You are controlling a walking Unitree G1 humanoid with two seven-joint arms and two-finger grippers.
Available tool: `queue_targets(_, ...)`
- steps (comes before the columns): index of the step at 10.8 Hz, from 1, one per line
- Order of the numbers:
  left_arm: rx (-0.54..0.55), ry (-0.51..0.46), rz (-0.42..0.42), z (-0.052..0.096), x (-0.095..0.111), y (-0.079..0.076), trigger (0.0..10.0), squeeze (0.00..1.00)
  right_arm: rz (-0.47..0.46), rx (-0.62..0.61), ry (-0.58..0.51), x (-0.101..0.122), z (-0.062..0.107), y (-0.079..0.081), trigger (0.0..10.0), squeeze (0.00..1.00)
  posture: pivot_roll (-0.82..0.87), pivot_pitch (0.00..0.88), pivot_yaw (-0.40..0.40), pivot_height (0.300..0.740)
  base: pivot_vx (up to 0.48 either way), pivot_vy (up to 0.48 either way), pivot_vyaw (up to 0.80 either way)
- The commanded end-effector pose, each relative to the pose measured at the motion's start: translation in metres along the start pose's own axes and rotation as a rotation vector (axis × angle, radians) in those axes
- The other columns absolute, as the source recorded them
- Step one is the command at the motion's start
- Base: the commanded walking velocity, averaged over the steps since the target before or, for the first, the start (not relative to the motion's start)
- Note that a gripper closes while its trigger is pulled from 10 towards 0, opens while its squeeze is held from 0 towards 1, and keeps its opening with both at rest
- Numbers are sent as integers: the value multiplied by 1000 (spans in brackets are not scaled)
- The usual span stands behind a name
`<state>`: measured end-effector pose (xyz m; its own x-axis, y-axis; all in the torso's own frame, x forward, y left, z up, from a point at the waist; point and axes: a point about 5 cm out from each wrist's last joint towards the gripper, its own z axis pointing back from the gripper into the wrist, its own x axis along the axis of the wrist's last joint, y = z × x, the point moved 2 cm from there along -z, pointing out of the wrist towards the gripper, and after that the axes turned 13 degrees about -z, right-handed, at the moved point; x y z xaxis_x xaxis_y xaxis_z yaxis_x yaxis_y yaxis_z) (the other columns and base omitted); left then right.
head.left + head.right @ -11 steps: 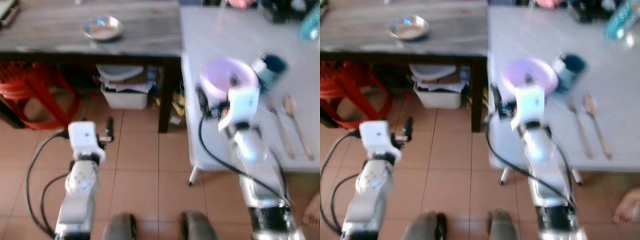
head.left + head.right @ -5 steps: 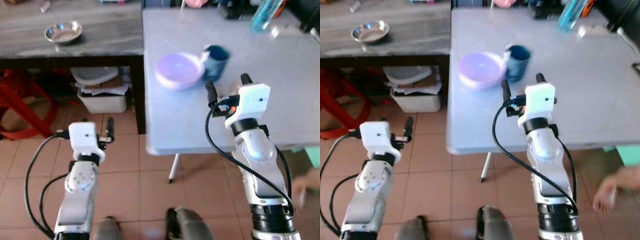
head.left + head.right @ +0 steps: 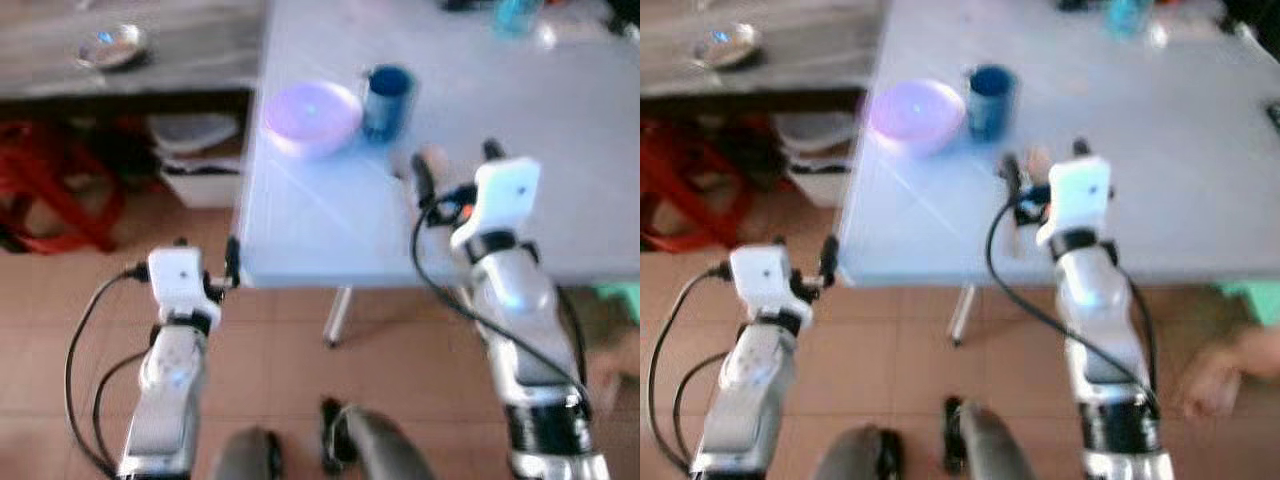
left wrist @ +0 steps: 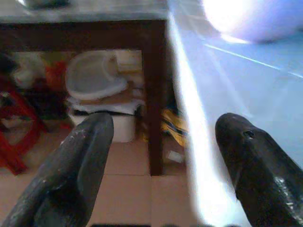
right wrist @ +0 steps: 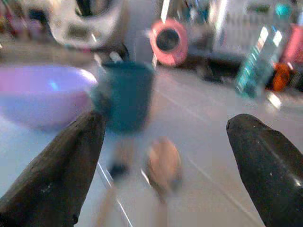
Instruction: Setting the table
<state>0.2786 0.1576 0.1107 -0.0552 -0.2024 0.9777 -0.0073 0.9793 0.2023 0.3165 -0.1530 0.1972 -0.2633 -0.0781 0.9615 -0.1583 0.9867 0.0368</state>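
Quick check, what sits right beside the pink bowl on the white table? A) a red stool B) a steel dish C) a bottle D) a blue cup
D: the blue cup stands right next to the pink bowl on the white table, and the right wrist view shows the same pair ahead of the open right pincer.

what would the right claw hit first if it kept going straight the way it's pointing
Probably the spoon lying on the white table, right ahead of the open right claw. Beyond it stands the blue cup. Blur leaves depth uncertain.
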Motion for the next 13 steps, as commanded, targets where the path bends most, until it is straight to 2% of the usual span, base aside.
queue_targets(1, -7, -14, 5, 2, 2, 1, 10000, 0, 11, -2, -4, 1, 3, -1, 10000, 0, -61, 208, 20, 740, 292, 0, 0)
queue_targets(2, -5, -16, 5, 1, 3, 2, 10000, 0, 48, 21, -20, 3, 4, 3, 10000, 0, -62, 206, 21, 740, 319, 0, 0)
queue_targets(4, 0, -26, 5, 0, 5, 3, 10000, 0, 45, 43, -28, 5, 4, 8, 10000, 0, -62, 204, 21, 740, 324, 0, 0)
queue_targets(7, 23, -10, -14, 2, 1, 4, 10000, 0, 49, 63, -22, 3, 6, 11, 10000, 0, -58, 204, 16, 740, 0, 0, 0)
queue_targets(9, 23, -39, -3, -1, 7, 6, 10000, 0, 61, 95, -46, 7, 5, 17, 10000, 0, -56, 200, 15, 740, 0, 0, 669)
queue_targets(13, 23, -45, 2, -1, 9, 5, 10000, 0, 85, 147, -70, 11, 6, 25, 10000, 0, -60, 214, 17, 740, 429, 0, 120)
